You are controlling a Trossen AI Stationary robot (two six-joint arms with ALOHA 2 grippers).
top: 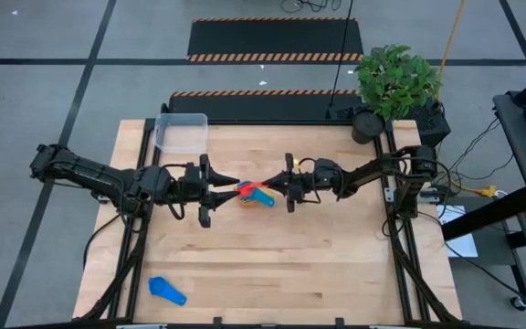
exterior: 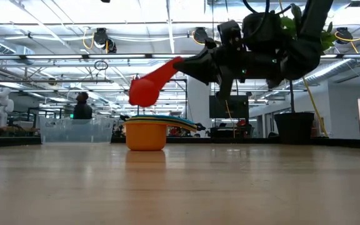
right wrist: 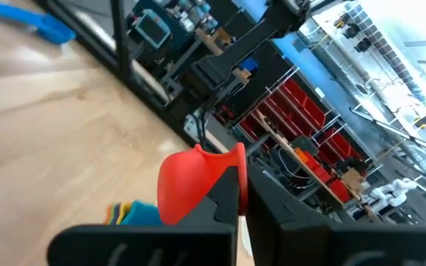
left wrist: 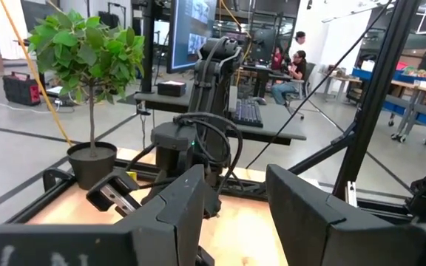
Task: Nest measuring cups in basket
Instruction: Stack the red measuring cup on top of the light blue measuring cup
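Red cup (right wrist: pixel 191 181) pinched by its handle in right hand (exterior: pixel 189 64), fully clamped, bowl just above stacked cups (exterior: pixel 146 132) on desk (top: pixel 318 265). Left hand (top: pixel 229 189) half open, empty, just opposite. Basket (top: pixel 181 132) well behind left hand.

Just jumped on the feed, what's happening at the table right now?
The right gripper is shut on the red measuring cup's handle, holding it in the air just above the stack of nested cups at mid-table. The left gripper is held well above the level of the stack, fingers parted and holding nothing. One light blue cup lies alone near the table's front edge, and the clear basket stands at the back left with no cups in it.
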